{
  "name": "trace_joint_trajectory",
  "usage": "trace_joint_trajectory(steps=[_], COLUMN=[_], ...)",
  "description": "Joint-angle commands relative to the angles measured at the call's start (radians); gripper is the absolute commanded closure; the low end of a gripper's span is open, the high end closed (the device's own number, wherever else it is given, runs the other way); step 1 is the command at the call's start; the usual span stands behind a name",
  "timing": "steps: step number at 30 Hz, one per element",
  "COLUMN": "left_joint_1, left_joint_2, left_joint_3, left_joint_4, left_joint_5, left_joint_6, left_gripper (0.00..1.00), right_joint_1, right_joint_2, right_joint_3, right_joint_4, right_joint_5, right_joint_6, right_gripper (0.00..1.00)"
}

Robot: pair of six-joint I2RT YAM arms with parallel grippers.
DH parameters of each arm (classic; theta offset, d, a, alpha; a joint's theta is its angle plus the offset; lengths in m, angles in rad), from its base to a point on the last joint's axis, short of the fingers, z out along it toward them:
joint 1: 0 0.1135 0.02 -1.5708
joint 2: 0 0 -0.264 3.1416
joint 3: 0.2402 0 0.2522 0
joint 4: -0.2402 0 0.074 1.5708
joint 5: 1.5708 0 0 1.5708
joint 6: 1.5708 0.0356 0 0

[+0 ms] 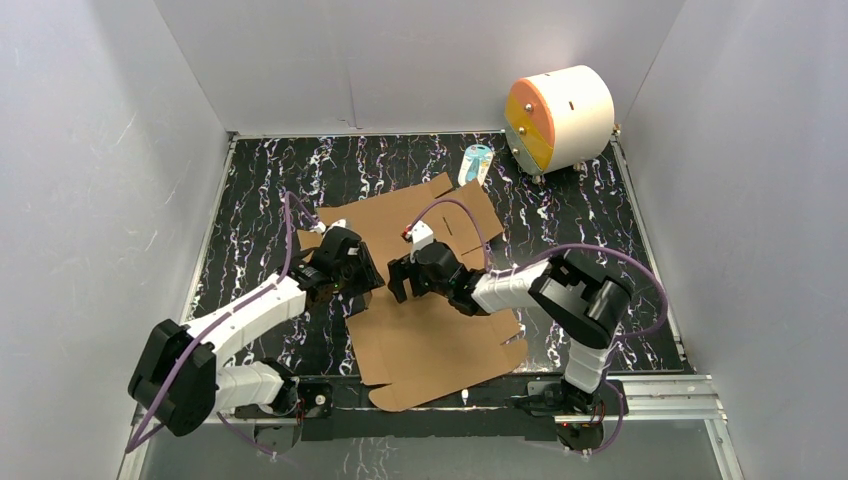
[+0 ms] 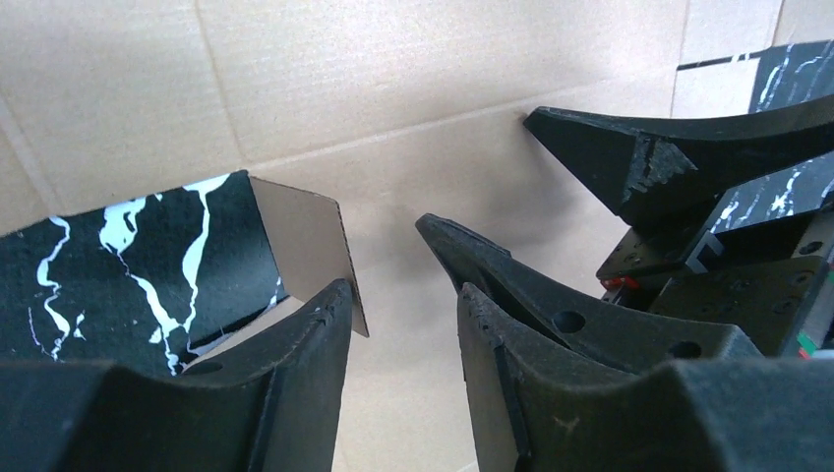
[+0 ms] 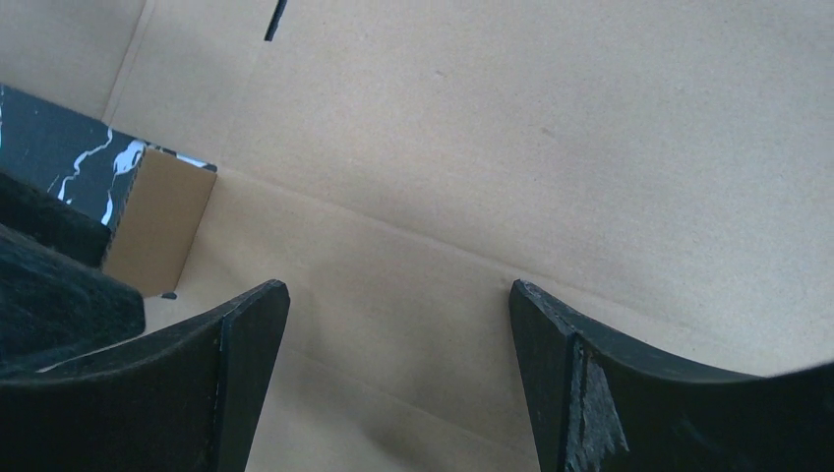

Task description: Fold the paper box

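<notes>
The paper box [image 1: 440, 340] is a flat brown die-cut cardboard sheet lying on the black marbled table. Both grippers hover low over its middle, facing each other. My left gripper [image 1: 367, 285] is open and empty. In the left wrist view [image 2: 403, 290] a small raised cardboard flap [image 2: 307, 246] stands just beside its left finger, not clamped. My right gripper [image 1: 399, 283] is open and empty, with bare cardboard [image 3: 551, 147] between its fingers in the right wrist view [image 3: 398, 287]. The right gripper's fingers [image 2: 669, 157] show close in front of the left camera.
A white-and-orange cylinder [image 1: 558, 118] stands at the back right corner. A small blue-and-white item [image 1: 477, 163] lies beside it near the sheet's far edge. White walls close in the table on three sides. Purple cables arc over both arms.
</notes>
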Motion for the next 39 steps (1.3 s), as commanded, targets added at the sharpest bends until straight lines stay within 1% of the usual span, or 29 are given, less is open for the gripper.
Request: trace_joint_trajectory(steps=[1,7,10,12,15,21,22,26,31,35,39], left_joint_1=[-0.005,-0.005,-0.006,-0.005,-0.004,-0.003,-0.003,-0.002,0.010,0.026,0.038], left_joint_2=[0.037,0.037,0.015,-0.008,-0.032,-0.019,-0.009,0.056,0.149,0.221,0.286], left_joint_3=[0.043,0.059,0.078,0.095,0.131,0.194,0.200,0.203,0.205,0.218,0.234], left_joint_4=[0.022,0.006,-0.031,-0.060,-0.100,-0.126,-0.116,-0.059,0.019,0.063,0.084], left_joint_5=[-0.054,-0.082,-0.110,-0.126,-0.145,-0.120,-0.109,-0.044,0.035,0.088,0.103], left_joint_6=[0.032,0.048,0.064,0.082,0.109,0.127,0.128,0.126,0.118,0.127,0.144], left_gripper=[0.59,0.58,0.56,0.55,0.50,0.38,0.37,0.31,0.28,0.27,0.26], right_joint_1=[-0.002,-0.003,-0.013,-0.029,-0.070,-0.220,-0.250,-0.392,-0.522,-0.618,-0.703], right_joint_2=[0.060,0.042,-0.008,-0.051,-0.138,-0.312,-0.340,-0.409,-0.406,-0.354,-0.280], right_joint_3=[0.052,0.076,0.084,0.089,0.051,-0.026,-0.041,-0.086,-0.120,-0.161,-0.167], right_joint_4=[-0.001,-0.014,-0.062,-0.122,-0.162,-0.258,-0.266,-0.282,-0.260,-0.180,-0.126], right_joint_5=[-0.002,0.005,-0.001,-0.001,-0.025,-0.147,-0.150,-0.259,-0.375,-0.483,-0.595], right_joint_6=[0.003,-0.019,-0.026,-0.031,-0.045,-0.059,-0.063,-0.053,-0.034,-0.002,0.019], right_gripper=[0.09,0.09,0.08,0.08,0.07,0.07,0.06,0.06,0.10,0.14,0.22])
